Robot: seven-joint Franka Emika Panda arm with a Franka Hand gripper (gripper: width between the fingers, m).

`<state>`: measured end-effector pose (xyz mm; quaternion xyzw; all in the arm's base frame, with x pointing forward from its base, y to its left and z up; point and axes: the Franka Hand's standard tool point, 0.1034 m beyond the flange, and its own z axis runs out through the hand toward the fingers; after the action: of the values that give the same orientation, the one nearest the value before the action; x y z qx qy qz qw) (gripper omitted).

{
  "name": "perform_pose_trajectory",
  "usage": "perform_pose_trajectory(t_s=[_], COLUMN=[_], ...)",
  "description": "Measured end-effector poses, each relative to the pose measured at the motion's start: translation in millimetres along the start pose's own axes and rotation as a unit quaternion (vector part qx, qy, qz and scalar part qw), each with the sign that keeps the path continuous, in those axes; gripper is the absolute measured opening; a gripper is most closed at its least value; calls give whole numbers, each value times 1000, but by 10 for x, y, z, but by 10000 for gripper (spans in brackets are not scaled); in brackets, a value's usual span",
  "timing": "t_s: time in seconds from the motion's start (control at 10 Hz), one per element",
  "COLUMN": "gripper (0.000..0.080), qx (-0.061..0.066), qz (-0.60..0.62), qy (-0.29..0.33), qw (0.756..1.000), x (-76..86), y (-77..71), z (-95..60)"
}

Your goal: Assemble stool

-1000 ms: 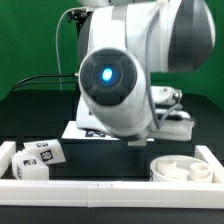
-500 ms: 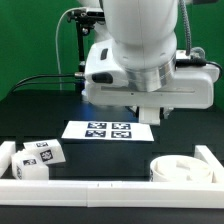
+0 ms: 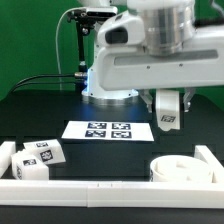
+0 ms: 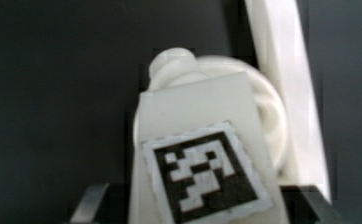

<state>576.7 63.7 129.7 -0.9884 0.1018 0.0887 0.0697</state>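
My gripper (image 3: pixel 166 112) hangs at the exterior view's right, above the table, shut on a white stool leg (image 3: pixel 166 120) with a square tag. In the wrist view the leg (image 4: pixel 196 140) fills the lower middle of the picture, tag facing the camera, between the two fingers (image 4: pixel 100 201) of the gripper (image 4: pixel 199 206). The round seat (image 3: pixel 185 168) lies at the front right, below the held leg. Two more legs (image 3: pixel 40 159) lie at the front left.
The marker board (image 3: pixel 107 130) lies on the black table in the middle. A long white frame rail (image 3: pixel 100 186) runs along the front edge, with a side rail (image 3: pixel 212 158) at the right. The arm's base (image 3: pixel 105 80) stands behind.
The arm's wrist has swung up and toward the camera. The gripper with the leg in it has come into view at the right, above the seat.
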Motion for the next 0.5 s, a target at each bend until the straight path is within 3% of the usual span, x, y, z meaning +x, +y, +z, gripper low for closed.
perform_pose_trajectory(t_s=[0.1, 0.4, 0.5], gripper=[320, 320, 320], qx=[-17, -6, 8], qz=[-21, -26, -15], qy=[7, 119, 149], qw=[1000, 993, 989], x=[-12, 86, 65], y=[-48, -77, 3], z=[-46, -18, 64])
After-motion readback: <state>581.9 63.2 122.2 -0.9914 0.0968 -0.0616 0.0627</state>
